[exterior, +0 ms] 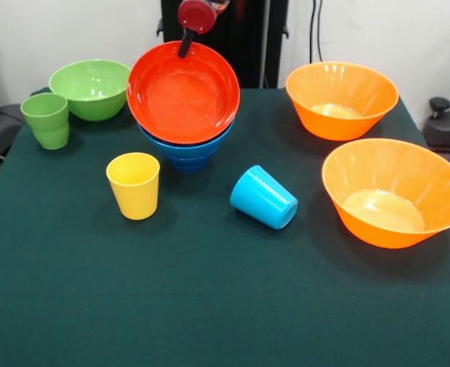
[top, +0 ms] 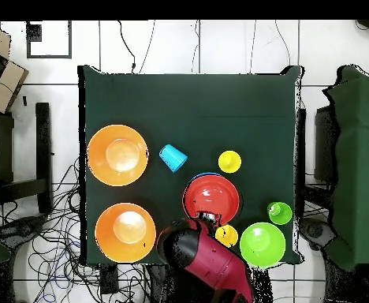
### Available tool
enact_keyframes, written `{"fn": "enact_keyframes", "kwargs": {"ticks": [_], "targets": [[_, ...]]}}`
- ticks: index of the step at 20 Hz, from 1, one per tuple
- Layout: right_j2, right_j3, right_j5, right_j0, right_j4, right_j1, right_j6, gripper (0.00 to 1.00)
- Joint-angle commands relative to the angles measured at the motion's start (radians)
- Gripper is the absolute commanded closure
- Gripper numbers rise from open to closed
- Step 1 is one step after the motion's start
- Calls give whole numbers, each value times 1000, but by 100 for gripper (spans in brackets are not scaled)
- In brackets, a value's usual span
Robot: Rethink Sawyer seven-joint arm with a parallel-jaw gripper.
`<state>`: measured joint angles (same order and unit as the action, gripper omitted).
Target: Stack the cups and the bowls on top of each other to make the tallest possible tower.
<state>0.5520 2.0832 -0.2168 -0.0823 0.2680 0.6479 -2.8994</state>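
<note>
Right now the red-orange bowl [exterior: 183, 93] is sitting tilted on top of the tower [exterior: 187, 149], its open face leaning toward the front camera, with blue bowls stacked beneath it near the middle of the far half of the table [exterior: 210, 306]. The pincer [exterior: 185, 47] is reaching down from above to the bowl's far rim; a dark finger seems to be touching or hooking that rim, but I cannot tell how far the pincer is opened or whether it is truly gripping.

In the front view, a yellow cup [exterior: 134, 185] is standing upright just in front of the tower and to its left, apart from it. A light blue cup [exterior: 264, 197] is lying on its side in front of the tower to the right, its base pointing toward the camera and rightward. A green cup [exterior: 46, 120] is standing upright at the left edge, just beside the green bowl [exterior: 92, 89] behind it. Two large orange bowls are resting upright on the right side, one farther back [exterior: 340, 99] and one nearer [exterior: 394, 191].

From overhead, a second yellow cup [top: 227, 235] is showing between the tower and the green bowl, partly covered by the red arm [top: 211, 264].
</note>
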Motion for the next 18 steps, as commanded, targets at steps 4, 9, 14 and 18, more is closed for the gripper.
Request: {"fn": "enact_keyframes", "kwargs": {"ticks": [4, 9, 14, 18], "targets": [[-43, 35, 36, -21, 26, -19, -135, 100], [-37, 34, 32, -22, 26, -20, -134, 100], [-34, 33, 31, -18, 24, -21, -130, 100], [-29, 33, 38, -22, 26, -25, -135, 100]]}}
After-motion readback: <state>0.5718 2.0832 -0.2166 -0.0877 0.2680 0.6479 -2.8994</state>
